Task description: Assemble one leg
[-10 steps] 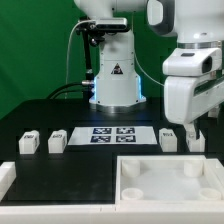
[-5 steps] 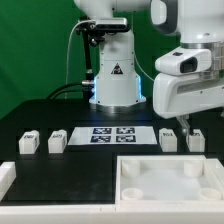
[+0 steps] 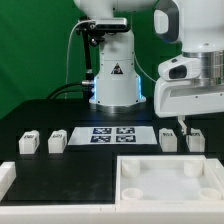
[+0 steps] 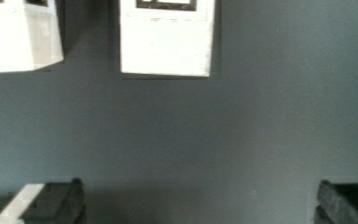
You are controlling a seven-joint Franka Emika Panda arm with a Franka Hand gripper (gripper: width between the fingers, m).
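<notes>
White leg [image 4: 167, 40] near gripper [image 4: 201, 202], jaws wide, nothing held. I want fingers [image 4: 51, 200] centred on it, squared to flat sides, clear of neighbour leg [image 4: 16, 38], before lowering.

This is a robotics lab test bench. A green backdrop [image 3: 30, 50] hangs behind the gripper [image 3: 183, 126] and a black table [image 3: 40, 118] lies beneath it. The marker board [image 3: 112, 134], printed with tags, sits toward the exterior view's left of it, in front of the arm's pedestal [image 3: 113, 75].
</notes>
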